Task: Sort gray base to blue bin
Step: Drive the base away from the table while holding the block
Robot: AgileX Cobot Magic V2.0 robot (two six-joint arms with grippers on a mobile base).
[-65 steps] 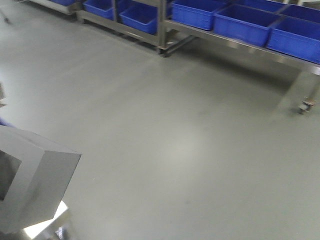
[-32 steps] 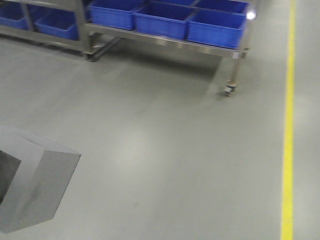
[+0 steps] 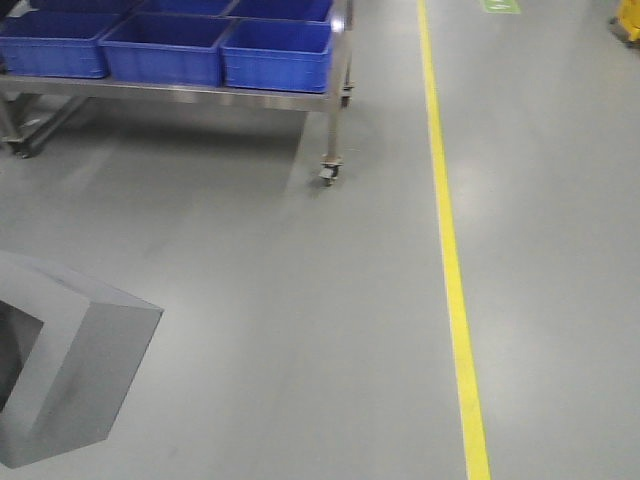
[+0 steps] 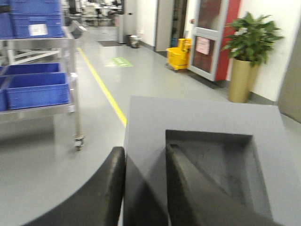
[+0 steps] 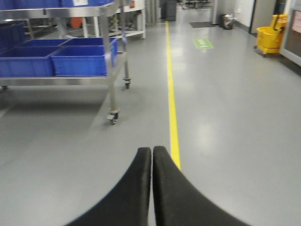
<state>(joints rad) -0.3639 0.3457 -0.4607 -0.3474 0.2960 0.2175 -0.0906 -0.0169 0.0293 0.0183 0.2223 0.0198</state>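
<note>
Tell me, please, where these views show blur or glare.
Front view: evenly lit, mild softness, base cropped at the frame edge. Left wrist view: left pincer and base blurred up close. Right wrist view: right pincer soft-edged, pale sheen on the floor.

This is a warehouse or factory hall. A yellow line [image 3: 445, 240] runs along the smooth gray sealed floor [image 3: 260, 300]. Left of the line stands a steel rack [image 3: 180, 95] on casters [image 3: 327, 175], loaded with blue bins [image 3: 275, 55]. Right of it are a green floor marking [image 5: 202, 43] and a yellow mop bucket [image 4: 178, 55] (the janitor's kind), the bucket beside a glazed door [image 4: 209, 37].
</note>
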